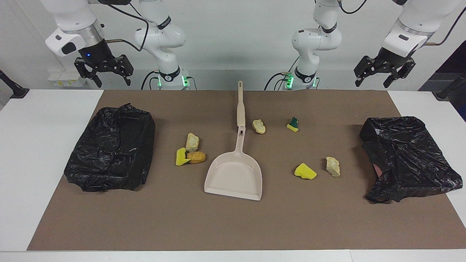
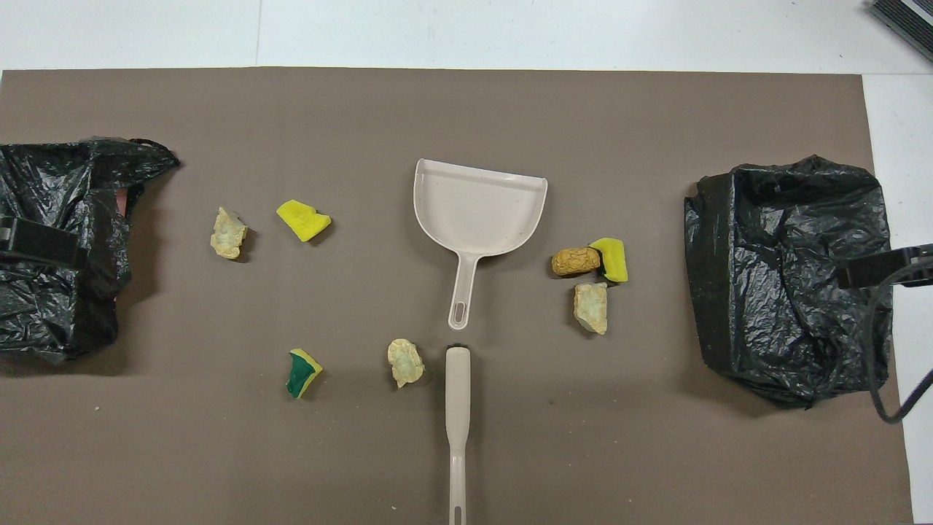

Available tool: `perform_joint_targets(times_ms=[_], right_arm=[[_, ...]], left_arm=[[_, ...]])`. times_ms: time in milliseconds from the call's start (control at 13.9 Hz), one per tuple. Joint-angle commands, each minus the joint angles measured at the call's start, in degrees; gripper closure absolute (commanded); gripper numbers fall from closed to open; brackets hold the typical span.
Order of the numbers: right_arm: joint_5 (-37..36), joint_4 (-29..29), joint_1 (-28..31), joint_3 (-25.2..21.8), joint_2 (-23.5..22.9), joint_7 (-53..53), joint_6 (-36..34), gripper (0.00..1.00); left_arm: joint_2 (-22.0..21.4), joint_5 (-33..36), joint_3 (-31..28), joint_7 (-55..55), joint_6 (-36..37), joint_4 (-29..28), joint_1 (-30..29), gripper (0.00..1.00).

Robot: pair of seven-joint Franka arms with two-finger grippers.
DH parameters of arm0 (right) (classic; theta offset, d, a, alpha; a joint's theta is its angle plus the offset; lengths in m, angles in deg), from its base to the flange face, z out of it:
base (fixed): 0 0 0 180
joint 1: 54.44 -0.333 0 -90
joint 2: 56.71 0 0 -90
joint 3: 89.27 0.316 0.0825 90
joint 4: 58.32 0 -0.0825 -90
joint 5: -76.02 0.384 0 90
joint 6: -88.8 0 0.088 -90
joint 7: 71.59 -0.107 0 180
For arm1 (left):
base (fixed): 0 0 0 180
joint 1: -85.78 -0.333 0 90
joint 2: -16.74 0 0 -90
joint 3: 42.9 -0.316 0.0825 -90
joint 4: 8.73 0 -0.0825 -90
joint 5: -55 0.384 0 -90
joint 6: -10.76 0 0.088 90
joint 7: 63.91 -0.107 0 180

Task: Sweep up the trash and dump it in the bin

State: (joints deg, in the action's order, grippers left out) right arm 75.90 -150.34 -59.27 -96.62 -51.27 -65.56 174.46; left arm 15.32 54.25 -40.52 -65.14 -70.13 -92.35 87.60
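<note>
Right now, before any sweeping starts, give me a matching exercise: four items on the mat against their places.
Items:
1 dustpan
2 green-and-yellow sponge bit
3 tan-orange foam chunk
4 brush

Places:
A touching a yellow sponge wedge
B mid-mat, pan empty
C nearer the robots than the dustpan, in line with its handle
D alone, toward the left arm's end

Pairs: 1-B, 2-D, 3-A, 4-C

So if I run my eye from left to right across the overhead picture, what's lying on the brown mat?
Black bag → beige chunk → yellow wedge → green sponge bit → second beige chunk → dustpan → tan chunk → second black bag.
</note>
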Motion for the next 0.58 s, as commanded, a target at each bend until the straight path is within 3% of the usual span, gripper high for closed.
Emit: perform_joint_targets(times_ms=[0,216,504], right_arm=[[0.21,-0.97,0.44,0.41,0.97,-1.2,-0.4,0.0],[0.21,-1.76,0.44,0.67,1.59,-1.12,-0.4,0.0],[0.3,-2.55,0.44,0.67,2.03,-1.12,-0.4,0.0]], left_arm=[[-3.4,-0.22,0.52,1.67,-0.66,-4.25,1.59,0.0],[-7.71,-0.4,0.69,5.52,-5.92,-11.64,5.37,0.0],[-11.32,-2.24,8.06,11.32,-9.7,-20.24,5.38,0.0]])
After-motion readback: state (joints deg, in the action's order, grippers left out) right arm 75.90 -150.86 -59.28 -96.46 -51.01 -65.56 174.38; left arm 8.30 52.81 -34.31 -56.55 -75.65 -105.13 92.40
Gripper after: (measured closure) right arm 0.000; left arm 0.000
